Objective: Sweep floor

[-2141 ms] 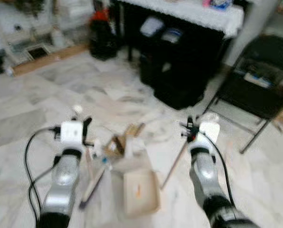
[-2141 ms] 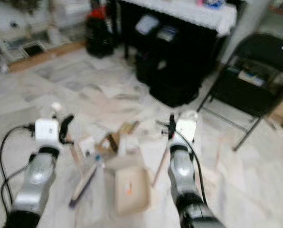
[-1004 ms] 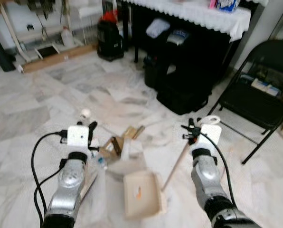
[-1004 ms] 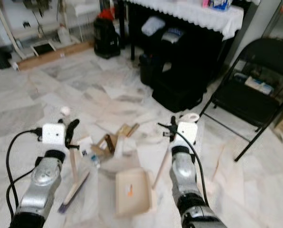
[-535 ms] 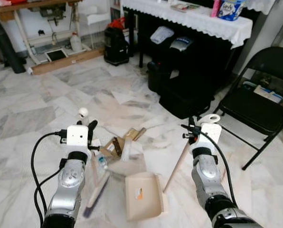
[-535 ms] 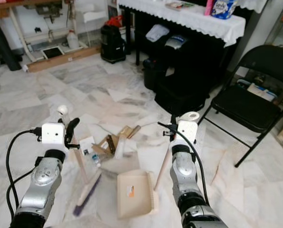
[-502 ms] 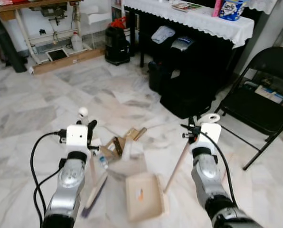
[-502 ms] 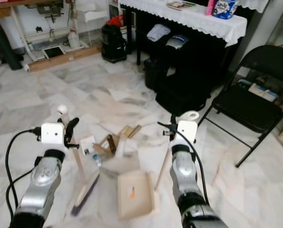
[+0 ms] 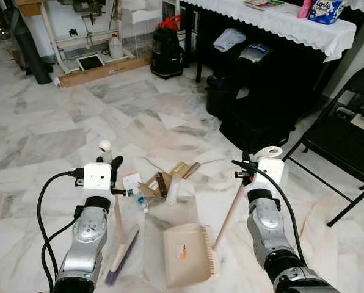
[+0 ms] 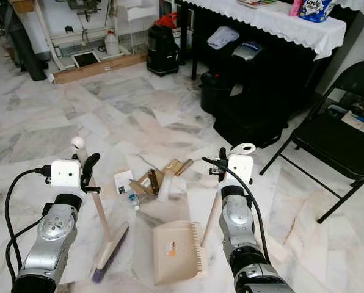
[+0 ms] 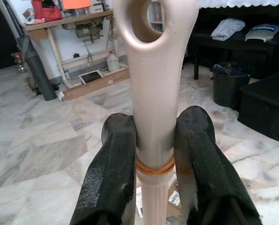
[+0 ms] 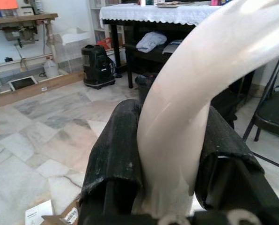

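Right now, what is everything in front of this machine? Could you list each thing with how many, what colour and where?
broom: one, beige, upright in left pincer
dustpan: one, beige, on floor, handle in right pincer
litter pile: cardboard scraps and paper, brown and white, on floor beyond dustpan
folding chair: one, black, far right
table: one, white lace cloth, at back
dark bins: several, black, under table
vacuum: one, black and red, at back
left pincer: black, shut on broom
right pincer: black, shut on dustpan handle

marble floor (image 9: 60, 122) | black table, lace cloth (image 9: 280, 21) | folding chair (image 9: 347, 137)
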Robot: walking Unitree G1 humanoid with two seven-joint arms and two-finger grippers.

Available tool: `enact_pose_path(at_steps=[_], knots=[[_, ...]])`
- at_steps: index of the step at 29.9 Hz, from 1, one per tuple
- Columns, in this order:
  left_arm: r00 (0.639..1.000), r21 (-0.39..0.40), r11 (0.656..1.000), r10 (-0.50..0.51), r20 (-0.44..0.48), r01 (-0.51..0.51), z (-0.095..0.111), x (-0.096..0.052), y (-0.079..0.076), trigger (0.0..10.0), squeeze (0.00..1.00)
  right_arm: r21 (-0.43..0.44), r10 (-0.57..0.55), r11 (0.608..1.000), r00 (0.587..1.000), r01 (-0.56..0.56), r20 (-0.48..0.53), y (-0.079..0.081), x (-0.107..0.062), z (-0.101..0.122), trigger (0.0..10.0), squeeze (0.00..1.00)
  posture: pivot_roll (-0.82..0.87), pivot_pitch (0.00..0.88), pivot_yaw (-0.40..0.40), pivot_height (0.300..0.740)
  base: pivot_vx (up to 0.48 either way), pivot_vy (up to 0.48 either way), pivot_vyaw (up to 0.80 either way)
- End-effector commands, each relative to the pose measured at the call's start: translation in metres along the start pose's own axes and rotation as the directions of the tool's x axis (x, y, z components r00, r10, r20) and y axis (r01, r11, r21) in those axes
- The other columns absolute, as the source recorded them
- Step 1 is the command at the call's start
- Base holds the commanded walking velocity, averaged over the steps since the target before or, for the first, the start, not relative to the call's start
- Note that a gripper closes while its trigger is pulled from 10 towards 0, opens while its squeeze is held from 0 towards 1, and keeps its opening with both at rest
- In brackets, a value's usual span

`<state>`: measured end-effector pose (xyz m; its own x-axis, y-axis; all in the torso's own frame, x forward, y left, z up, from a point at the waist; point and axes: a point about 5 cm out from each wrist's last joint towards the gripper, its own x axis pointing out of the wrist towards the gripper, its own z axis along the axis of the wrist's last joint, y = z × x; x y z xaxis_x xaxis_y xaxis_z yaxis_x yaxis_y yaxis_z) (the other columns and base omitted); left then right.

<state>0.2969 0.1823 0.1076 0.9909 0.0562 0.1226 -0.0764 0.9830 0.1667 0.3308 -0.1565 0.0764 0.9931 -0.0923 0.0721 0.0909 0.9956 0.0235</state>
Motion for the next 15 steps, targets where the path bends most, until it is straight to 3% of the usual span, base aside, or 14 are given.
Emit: enact_pose_path(at_steps=[1, 15], knots=[[0.999, 0.0, 1.0, 0.003, 0.049, -0.003, 0.0103, 0.0021, 0.0015, 10.0, 0.0, 0.014, -0.008, 1.0, 0.999, 0.008, 0.043, -0.0008, 0.0058, 0.0105, 10.0, 0.0, 0.03, 0.029, -0.065, 0.74, 0.0, 0.0, 0.0], [0.999, -0.002, 1.0, 0.007, 0.049, -0.006, 0.01, 0.0022, 0.0011, 10.0, 0.0, 0.022, -0.011, 1.0, 1.0, 0.01, 0.024, -0.0018, 0.006, 0.0086, 10.0, 0.0, 0.04, 0.027, -0.068, 0.74, 0.0, 0.0, -0.75]])
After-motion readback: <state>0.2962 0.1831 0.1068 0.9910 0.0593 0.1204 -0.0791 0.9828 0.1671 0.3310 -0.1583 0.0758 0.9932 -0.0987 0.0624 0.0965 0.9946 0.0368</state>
